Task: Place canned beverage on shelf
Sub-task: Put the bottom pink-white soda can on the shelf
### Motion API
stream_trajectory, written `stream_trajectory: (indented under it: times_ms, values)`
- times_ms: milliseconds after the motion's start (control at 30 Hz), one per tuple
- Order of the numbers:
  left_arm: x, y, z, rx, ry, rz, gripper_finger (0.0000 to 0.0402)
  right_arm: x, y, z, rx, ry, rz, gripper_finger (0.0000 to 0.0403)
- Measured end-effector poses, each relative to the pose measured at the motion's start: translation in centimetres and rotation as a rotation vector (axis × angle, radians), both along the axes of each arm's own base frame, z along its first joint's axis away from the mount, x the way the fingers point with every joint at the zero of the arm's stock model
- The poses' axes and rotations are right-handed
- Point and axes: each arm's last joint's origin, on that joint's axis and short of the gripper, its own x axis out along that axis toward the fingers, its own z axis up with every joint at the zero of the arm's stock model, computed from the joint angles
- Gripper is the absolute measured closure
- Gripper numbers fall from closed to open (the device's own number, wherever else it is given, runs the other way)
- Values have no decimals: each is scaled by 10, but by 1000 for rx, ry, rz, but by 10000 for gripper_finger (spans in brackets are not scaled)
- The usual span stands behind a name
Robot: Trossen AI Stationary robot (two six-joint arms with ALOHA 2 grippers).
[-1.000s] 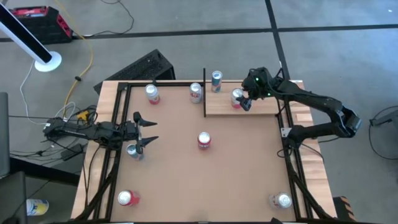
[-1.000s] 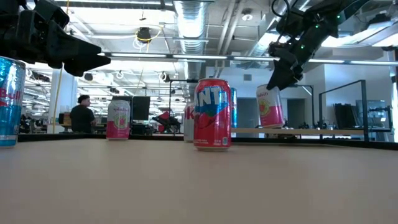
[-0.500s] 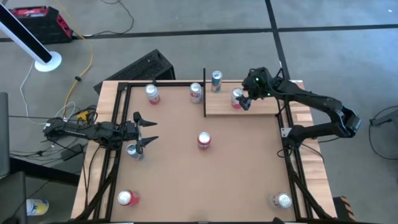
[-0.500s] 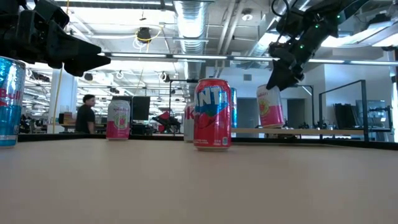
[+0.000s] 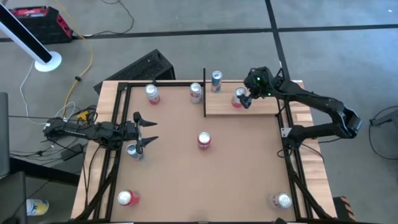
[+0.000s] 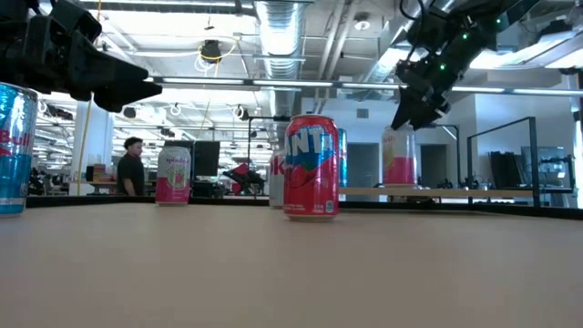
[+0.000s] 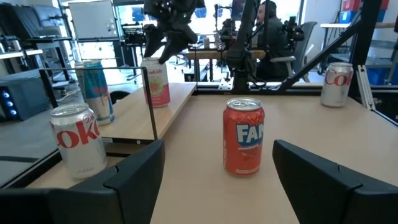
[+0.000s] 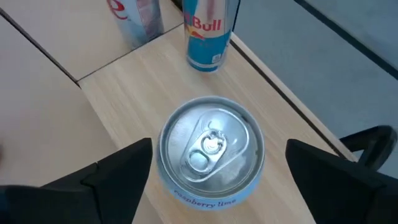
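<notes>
A pink-labelled can [image 8: 211, 146] stands upright with its base on the pale wood shelf [image 5: 261, 107] at the far right; it also shows in the low view [image 6: 399, 159] and the high view [image 5: 239, 98]. My right gripper [image 8: 217, 152] hovers over its top, open, with one finger on either side of the can and a gap to each. In the low view my right gripper [image 6: 414, 109] is just above the can's rim. My left gripper [image 5: 146, 129] waits open and empty at the table's left side. A Red Bull can [image 8: 208, 34] also stands on the shelf.
A red Fanta can [image 5: 204, 140] stands mid-table. A Coke can [image 5: 195, 92] and another pink can [image 5: 152, 93] stand near the far edge. A Red Bull can [image 5: 133, 151] is by my left gripper. Two cans [image 5: 127, 198] [image 5: 281, 200] stand near the front corners. A black post [image 5: 204, 93] edges the shelf.
The pink can hung tilted at my right gripper just above the shelf. It now stands upright on the shelf. My right gripper has shifted slightly toward the far edge and sits just above the can's top.
</notes>
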Motion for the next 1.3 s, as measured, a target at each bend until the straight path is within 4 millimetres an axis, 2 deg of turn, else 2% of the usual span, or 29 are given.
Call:
stream_trajectory:
  times_ms: [200,333,500,667,800,900,933,1067,1300]
  values:
    - [0,0,0,0,2,1,118,9,9,27,-12,-26,47,8]
    - [0,0,0,0,2,0,118,16,20,43,66,-91,1,13]
    - [0,0,0,0,2,0,118,24,46,47,177,-76,18,45]
    - [0,0,0,0,2,0,118,31,77,29,275,27,84,130]
    - [0,0,0,0,2,0,118,31,90,16,274,98,94,251]
    - [0,0,0,-5,1,0,118,30,88,12,239,119,65,365]
    - [0,0,0,-5,1,0,118,28,85,11,225,134,47,381]
    - [0,0,0,-5,1,0,118,19,67,9,224,169,-53,385]
    - [0,0,0,0,4,0,118,17,34,-4,229,211,-146,389]
